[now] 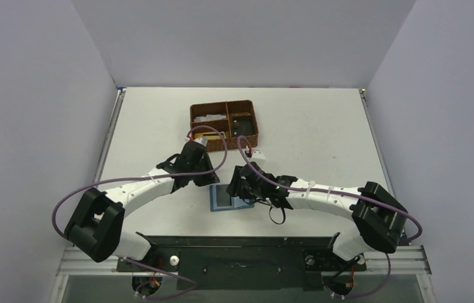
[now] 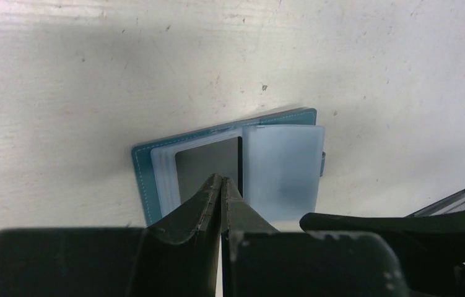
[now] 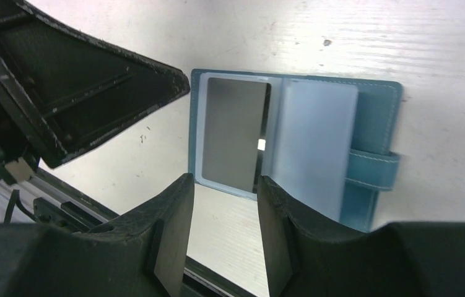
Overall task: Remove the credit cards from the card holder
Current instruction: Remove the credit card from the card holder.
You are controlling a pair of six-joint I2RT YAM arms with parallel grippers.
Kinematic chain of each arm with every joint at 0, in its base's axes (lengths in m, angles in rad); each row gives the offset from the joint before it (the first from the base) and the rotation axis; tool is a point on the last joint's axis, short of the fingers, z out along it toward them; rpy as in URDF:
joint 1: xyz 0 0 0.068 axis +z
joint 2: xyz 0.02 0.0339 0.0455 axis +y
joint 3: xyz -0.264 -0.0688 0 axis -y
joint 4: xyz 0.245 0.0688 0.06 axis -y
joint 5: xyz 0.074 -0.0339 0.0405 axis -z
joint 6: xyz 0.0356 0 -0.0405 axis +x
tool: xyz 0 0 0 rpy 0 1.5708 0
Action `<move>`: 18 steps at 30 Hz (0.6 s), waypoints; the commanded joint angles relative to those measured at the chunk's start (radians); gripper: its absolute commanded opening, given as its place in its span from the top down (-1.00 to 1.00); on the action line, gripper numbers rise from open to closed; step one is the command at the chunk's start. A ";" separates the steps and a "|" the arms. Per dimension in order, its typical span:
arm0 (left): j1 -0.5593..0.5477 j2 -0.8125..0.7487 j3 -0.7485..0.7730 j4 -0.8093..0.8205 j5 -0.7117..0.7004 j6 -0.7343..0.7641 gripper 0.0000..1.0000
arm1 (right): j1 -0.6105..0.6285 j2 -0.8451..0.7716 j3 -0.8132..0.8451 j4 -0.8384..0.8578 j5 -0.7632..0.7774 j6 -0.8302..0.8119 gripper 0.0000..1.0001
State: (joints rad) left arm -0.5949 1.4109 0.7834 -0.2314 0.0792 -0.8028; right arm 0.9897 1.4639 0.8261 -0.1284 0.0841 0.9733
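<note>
Near the desk's (image 1: pixel 322 126) front edge, left arm (image 1: pixel 139 188) and right arm (image 1: pixel 325 196) bend inward over the open teal card holder (image 3: pixel 375 111) (stitched, frosted sleeves); left jaws together at its corner; right jaws apart before a dark card (image 3: pixel 233 133).

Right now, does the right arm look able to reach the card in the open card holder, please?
Probably yes: the right tool is open just short of the card in the opened card holder, nothing between them.

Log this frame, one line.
card holder: open, flat on table | credit card: in holder | left gripper: shut, at holder corner | right gripper: open, by card edge
</note>
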 commanded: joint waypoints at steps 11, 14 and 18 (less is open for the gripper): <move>0.004 -0.067 -0.099 0.003 0.033 0.039 1.00 | -0.058 0.137 -0.004 0.201 -0.139 0.022 0.28; 0.000 -0.063 -0.108 0.016 0.042 0.039 1.00 | -0.067 0.151 -0.011 0.215 -0.144 0.025 0.29; -0.009 -0.051 -0.111 0.022 0.043 0.039 1.00 | -0.075 0.172 -0.029 0.243 -0.149 0.033 0.30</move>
State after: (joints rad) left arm -0.5949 1.3674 0.6754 -0.2451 0.1085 -0.7788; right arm 0.9230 1.6222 0.8150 0.0395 -0.0540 0.9901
